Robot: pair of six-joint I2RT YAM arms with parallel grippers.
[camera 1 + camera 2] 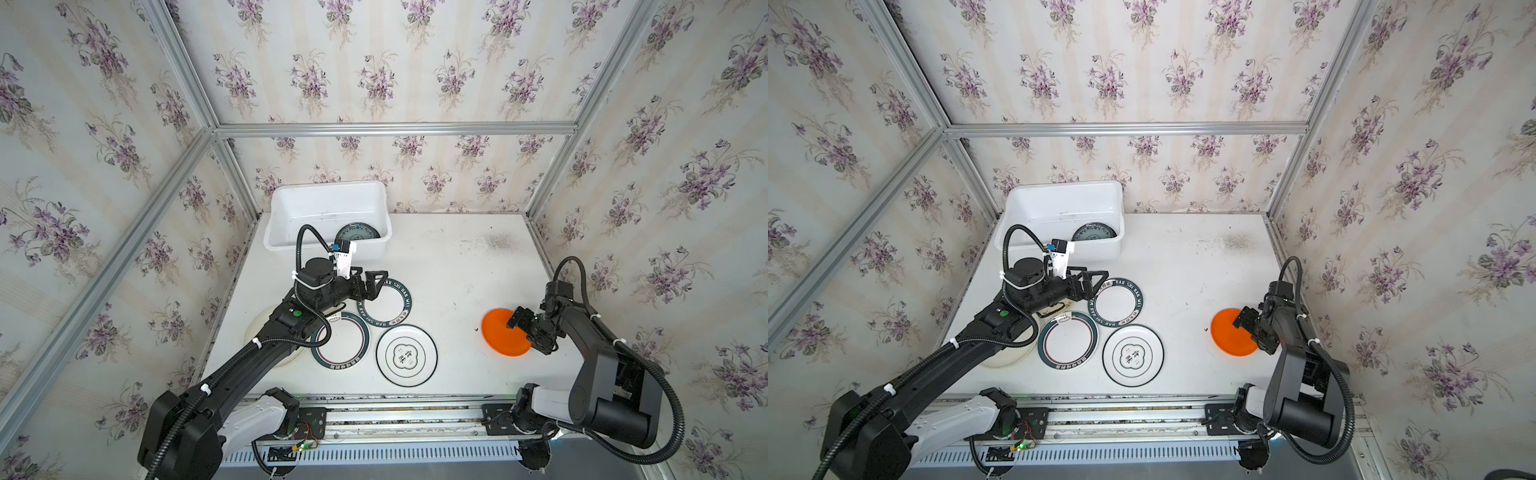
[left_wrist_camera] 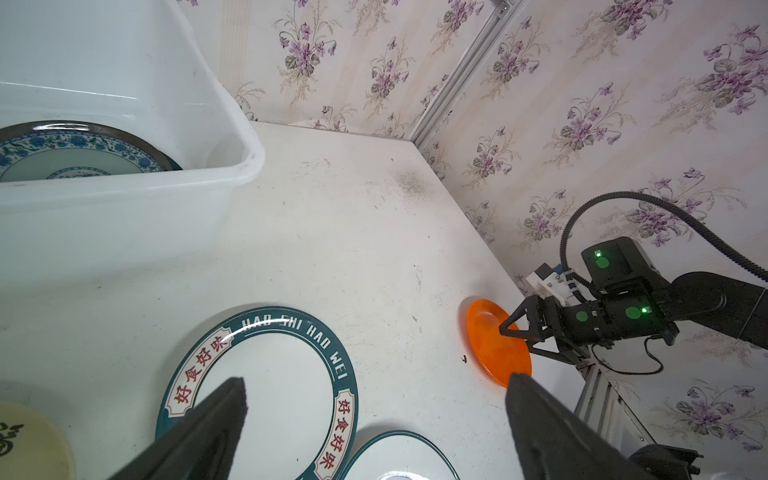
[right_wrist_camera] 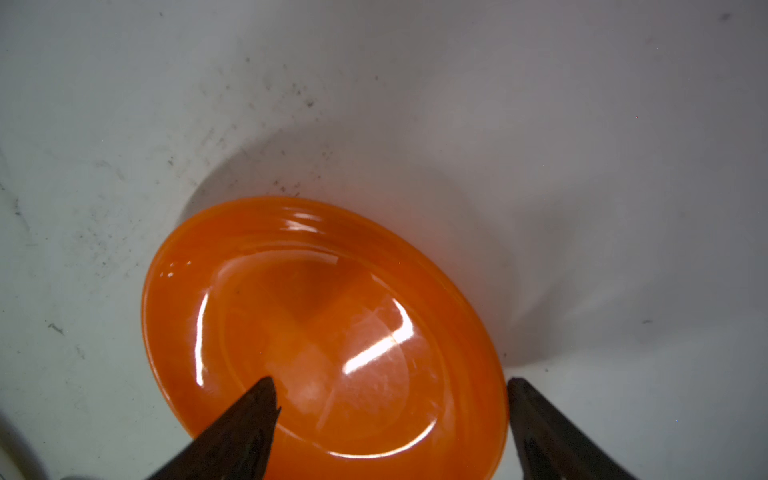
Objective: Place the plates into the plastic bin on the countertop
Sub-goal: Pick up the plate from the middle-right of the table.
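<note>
Plates lie across the countertop. Four sit grouped near the left arm, and the orange plate lies by itself well to the right. One blue plate is already in the bin, which stands at the far left corner.

The step in hand looks like the pickup of the orange plate. The right gripper is low over the plate's near edge with its jaws apart. One finger is above the glossy inside and the other just outside the rim, so it straddles the edge. It isn't clamped on anything yet, and I can't tell whether either tip touches the plate.

To do it well, I'd want the outer finger to get under the lip before the jaws close, so that they bite the rim squarely. The plate is slick and thin, so a shallow pinch could let it slide or swing down once lifted. It should come up gently, far enough to clear the other plates, before the long carry to the bin.

The left gripper hangs spread as wide as it goes over the lettered plate, just in front of the bin. It holds nothing. That arm sits near the route to the bin, so the carry needs to keep clear of it.
</note>
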